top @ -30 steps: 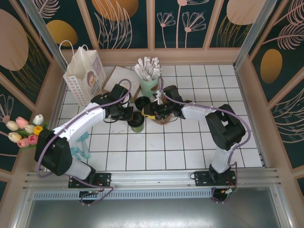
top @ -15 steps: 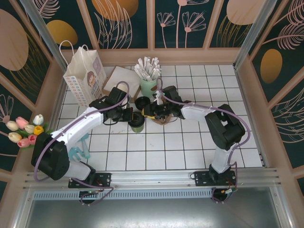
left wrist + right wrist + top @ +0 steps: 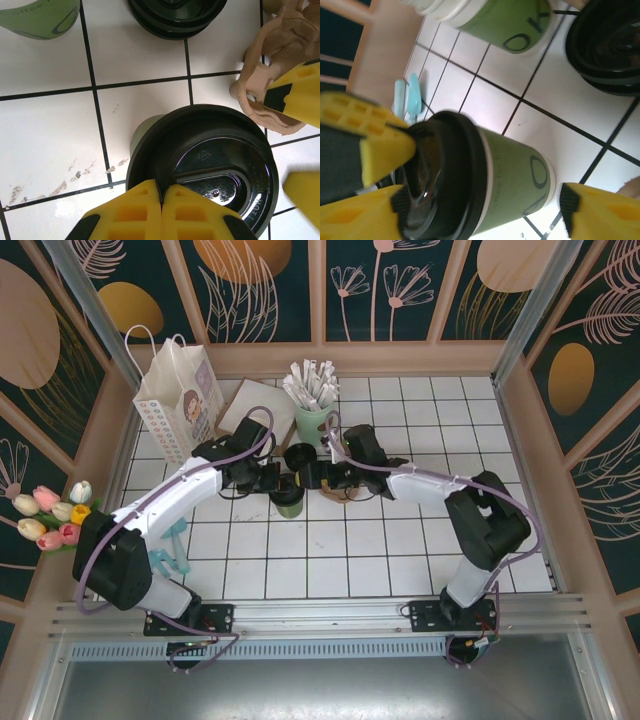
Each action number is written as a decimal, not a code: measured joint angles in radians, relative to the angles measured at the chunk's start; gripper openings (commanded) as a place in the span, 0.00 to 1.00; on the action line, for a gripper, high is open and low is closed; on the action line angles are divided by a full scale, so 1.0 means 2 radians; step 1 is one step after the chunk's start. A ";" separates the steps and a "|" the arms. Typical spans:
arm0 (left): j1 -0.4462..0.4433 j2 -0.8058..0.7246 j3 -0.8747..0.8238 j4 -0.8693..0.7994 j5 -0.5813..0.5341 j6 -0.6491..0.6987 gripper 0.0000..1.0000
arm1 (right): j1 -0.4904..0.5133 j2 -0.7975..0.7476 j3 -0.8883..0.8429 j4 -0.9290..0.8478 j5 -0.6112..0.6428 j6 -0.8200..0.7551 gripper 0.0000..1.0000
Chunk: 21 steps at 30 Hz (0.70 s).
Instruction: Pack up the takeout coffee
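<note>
– Where is the takeout coffee (image 3: 288,500)?

– Upright on the counter (image 3: 330,550), on glossy white tiles with dark grout, between the two arms. It's a small tapered paper cup with a matte dark green wall and darker printed letters. The lid (image 3: 210,165) is shiny black plastic, round, with a raised rim and a sunken oval panel.

– And the left gripper (image 3: 161,192)?

– Clenched. Its two yellow ribbed pads are pressed flat together with nothing between them. The tip lies over the near edge of the lid, and from the right wrist it looks to rest on the lid's top.

– The right gripper (image 3: 312,478)?

– Released. Its blocky yellow fingers stand wide apart, with the cup in the gap ahead of them. Neither squeezes the paper wall. I can't tell whether the one by the lid brushes it.

– What's around the cup?

– Just behind it is a low stack of black lids (image 3: 300,455) in the same glossy plastic. Behind those stands a pale green cup (image 3: 312,425) crammed with white paper-wrapped sticks (image 3: 315,380). Just beside the coffee, on the right arm's side, sits a brown moulded pulp carrier (image 3: 265,60), rough and lumpy. At the back left is a white paper bag (image 3: 180,400) with cord handles and a dotted print.
</note>
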 measured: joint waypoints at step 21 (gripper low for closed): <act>0.000 0.005 0.006 -0.006 0.004 -0.005 0.00 | 0.055 -0.004 -0.010 0.017 0.062 -0.176 0.98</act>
